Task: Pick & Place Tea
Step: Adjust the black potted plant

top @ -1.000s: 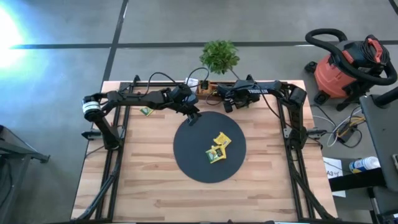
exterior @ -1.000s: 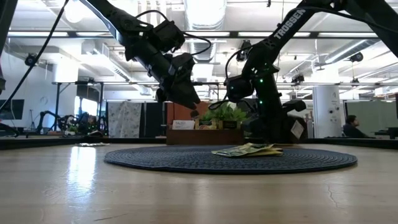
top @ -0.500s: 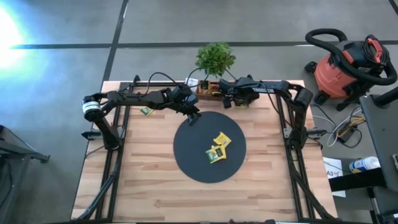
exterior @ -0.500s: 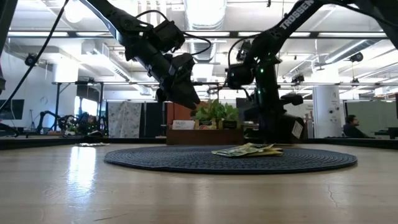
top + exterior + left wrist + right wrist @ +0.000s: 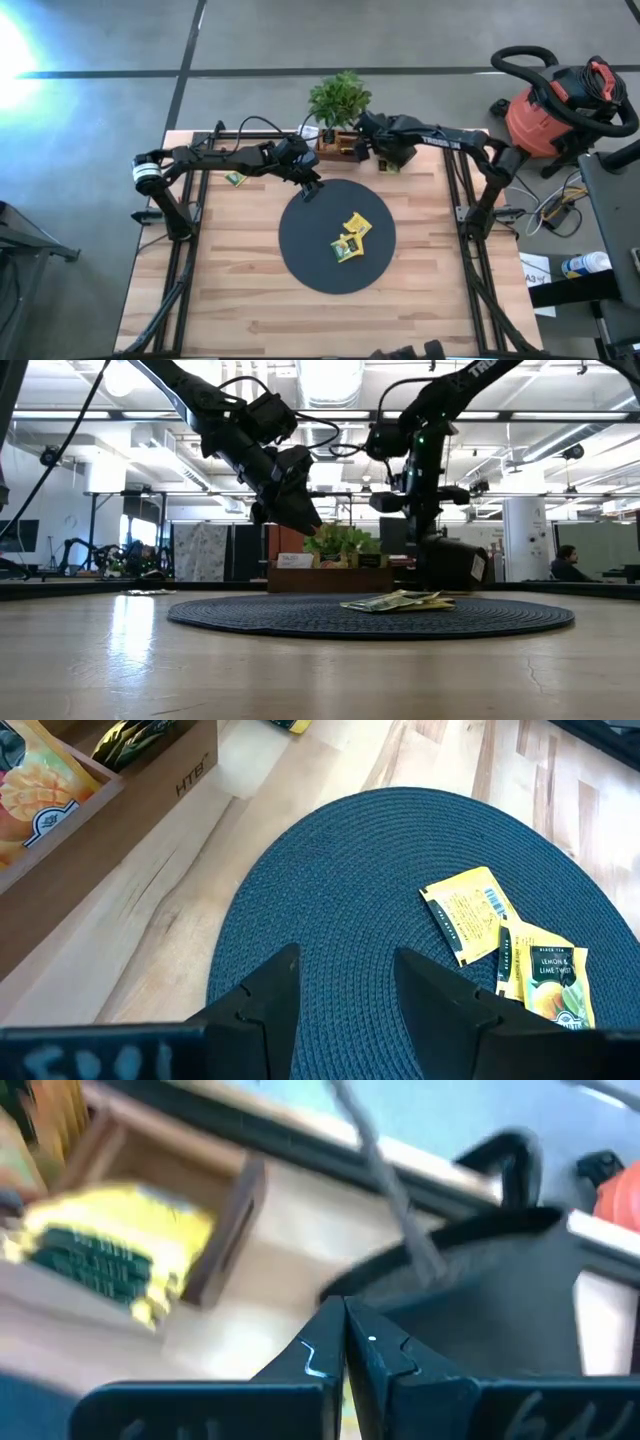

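1. We see a wooden table (image 5: 250, 300) from above, with two dark arms reaching in from its left and right sides.
2. At the middle of the table lies a round dark woven mat (image 5: 337, 236). The left wrist view shows its weave as blue-grey.
3. At 12 o'clock from the mat, on the far edge of the table, stands a wooden tray (image 5: 338, 146) with a small green plant (image 5: 339, 98) at it. In the left wrist view the tray's compartments hold an orange packet (image 5: 35, 782).
4. The left gripper (image 5: 310, 189) hangs over the mat's rim at about 11 o'clock, raised above it in the low view. Its fingers (image 5: 262, 998) stand partly open with nothing between them.
5. The right gripper (image 5: 372, 128) is up by the tray, at about 1 o'clock from the mat. In its own wrist view its fingers (image 5: 318, 1342) are pressed tip to tip, and we see nothing between them.
6. Tea packets (image 5: 351, 236), yellow and green, lie in a small cluster on the mat, a little toward 4 o'clock of its centre, overlapping one another.
7. One more packet (image 5: 236, 180) lies alone on the bare wood, at about 10 o'clock from the mat, under the left arm.
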Robot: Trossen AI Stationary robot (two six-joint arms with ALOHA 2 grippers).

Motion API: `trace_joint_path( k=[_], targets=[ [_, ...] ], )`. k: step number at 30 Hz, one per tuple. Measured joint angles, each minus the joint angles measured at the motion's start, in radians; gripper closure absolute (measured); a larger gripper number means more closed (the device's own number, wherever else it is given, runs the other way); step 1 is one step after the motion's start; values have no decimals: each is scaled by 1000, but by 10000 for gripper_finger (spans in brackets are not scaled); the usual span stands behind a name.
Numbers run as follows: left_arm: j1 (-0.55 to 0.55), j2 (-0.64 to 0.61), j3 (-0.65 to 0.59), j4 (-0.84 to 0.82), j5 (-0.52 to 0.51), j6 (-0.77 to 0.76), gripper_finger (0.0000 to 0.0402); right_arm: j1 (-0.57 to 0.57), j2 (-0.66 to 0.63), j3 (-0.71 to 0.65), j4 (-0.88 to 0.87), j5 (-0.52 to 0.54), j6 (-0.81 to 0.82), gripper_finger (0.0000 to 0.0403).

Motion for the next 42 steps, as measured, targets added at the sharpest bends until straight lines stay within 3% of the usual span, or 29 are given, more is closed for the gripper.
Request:
trace_joint_path(
  k=[4,7,11,14,17,23,35,42],
  targets=[
    [0,0,0,0,0,0,243,-48,-1,17,52,-15,-45,392],
    [0,0,0,0,0,0,243,-100,14,21,81,-95,-72,376],
    [0,0,0,0,0,-2,243,-154,35,27,94,-169,-133,330],
    [0,0,0,0,0,-6,243,-176,44,53,91,-181,-266,287],
    [0,0,0,0,-1,-6,243,-203,66,117,70,-188,-419,247],
    [0,0,0,5,-26,-16,243,-282,205,325,-92,-295,-534,197],
    [0,0,0,8,-94,-70,243,-314,578,819,-389,-319,-648,190],
    [6,0,0,8,-115,-75,243,-347,605,853,-421,-394,-634,235]
  ],
)
